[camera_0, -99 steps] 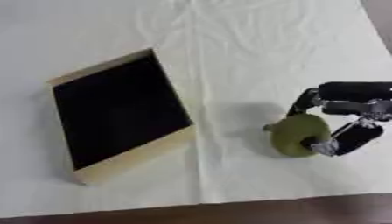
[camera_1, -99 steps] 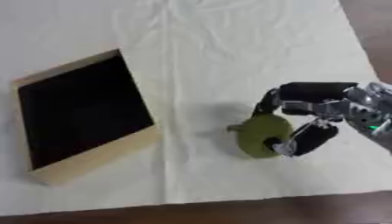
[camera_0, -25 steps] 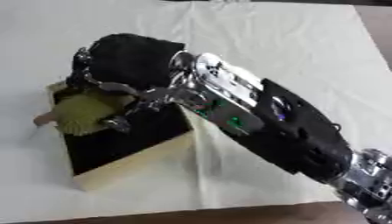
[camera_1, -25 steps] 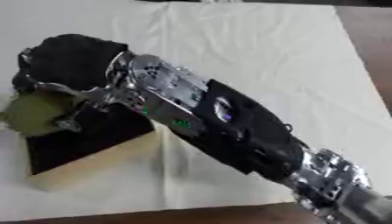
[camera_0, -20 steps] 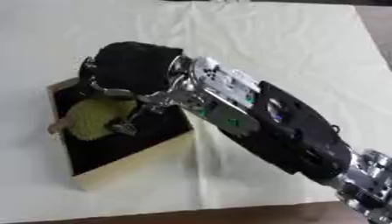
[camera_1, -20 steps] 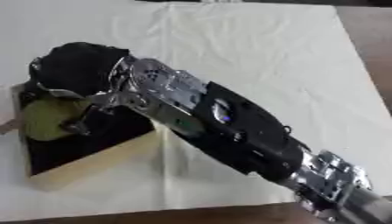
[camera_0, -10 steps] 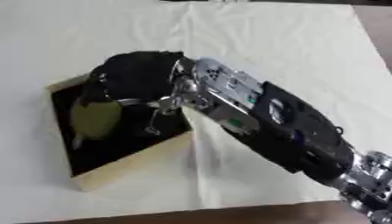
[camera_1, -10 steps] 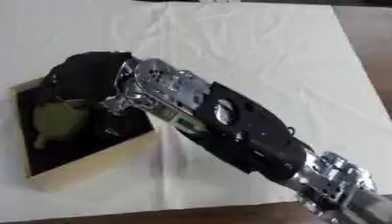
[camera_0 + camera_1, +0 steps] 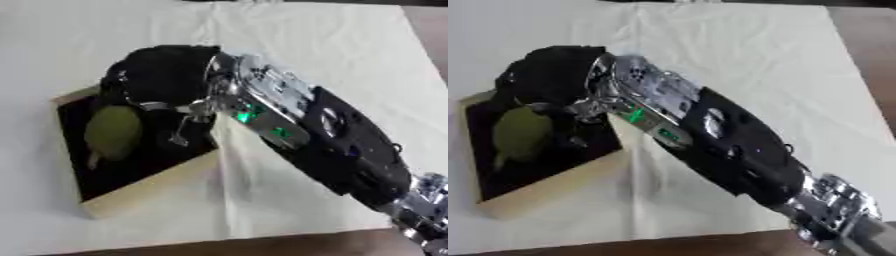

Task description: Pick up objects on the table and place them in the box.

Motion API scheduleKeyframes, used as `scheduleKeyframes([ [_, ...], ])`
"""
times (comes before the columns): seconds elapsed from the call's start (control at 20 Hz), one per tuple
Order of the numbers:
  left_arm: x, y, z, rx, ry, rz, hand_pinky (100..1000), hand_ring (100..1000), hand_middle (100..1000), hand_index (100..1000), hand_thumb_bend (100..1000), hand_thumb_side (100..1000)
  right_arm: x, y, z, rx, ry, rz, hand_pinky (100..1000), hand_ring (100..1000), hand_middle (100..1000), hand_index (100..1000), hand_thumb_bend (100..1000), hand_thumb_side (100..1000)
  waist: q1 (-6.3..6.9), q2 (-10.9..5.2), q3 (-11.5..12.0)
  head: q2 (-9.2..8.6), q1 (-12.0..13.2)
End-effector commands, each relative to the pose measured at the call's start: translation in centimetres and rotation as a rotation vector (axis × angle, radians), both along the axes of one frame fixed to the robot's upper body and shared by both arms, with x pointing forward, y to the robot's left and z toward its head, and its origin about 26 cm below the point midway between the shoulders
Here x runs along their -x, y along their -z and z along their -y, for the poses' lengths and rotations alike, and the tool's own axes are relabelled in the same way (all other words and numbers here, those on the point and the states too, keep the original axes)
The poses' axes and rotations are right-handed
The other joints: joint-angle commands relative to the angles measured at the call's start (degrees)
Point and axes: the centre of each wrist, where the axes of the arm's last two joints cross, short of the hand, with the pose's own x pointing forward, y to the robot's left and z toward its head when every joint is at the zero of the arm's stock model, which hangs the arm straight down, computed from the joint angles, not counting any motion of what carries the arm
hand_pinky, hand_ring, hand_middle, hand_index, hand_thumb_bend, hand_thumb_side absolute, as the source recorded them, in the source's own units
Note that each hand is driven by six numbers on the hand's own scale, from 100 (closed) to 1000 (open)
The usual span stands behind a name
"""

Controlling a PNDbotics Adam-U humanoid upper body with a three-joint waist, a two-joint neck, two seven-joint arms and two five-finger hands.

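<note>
An olive-green object [image 9: 112,131] lies inside the black-lined box [image 9: 149,187] on the white cloth [image 9: 350,50]; the right hand [image 9: 157,80] hangs over the box's far end, just beside the object; whether it touches cannot be told.

Right hand [image 9: 157,80] seemingly blocks box [image 9: 149,185].

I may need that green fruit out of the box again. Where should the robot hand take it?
Grip the green fruit across its wide middle, coming from above: it lies lengthwise on the floor of the box, whose walls block the sides.
</note>
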Motion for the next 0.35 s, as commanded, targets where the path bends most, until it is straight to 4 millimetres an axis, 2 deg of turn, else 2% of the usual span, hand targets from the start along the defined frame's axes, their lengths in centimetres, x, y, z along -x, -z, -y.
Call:
scheduleKeyframes([
  [0.05,0.3,-0.6,-0.3,-0.010,-0.012,0.021,576,648,663,717,908,784,1.9,-3.1,1.5,-0.181,-0.014,0.091,875,866,767,906,213,100,0.13,-1.10,-0.2,-0.62,0.3],
  [0.15,0.3,-0.6,-0.3,-0.009,-0.015,0.021,577,649,663,718,906,784,2.8,-4.3,2.6,-0.333,-0.027,0.118,866,846,739,881,100,100,0.30,-1.27,-0.4,-0.72,0.4],
  [0.35,0.4,-0.5,-0.5,-0.007,-0.027,0.022,577,649,663,718,905,784,2.3,-5.0,6.5,-0.638,-0.037,0.108,867,847,732,879,100,100,0.52,-1.67,-0.9,-0.44,1.3],
])
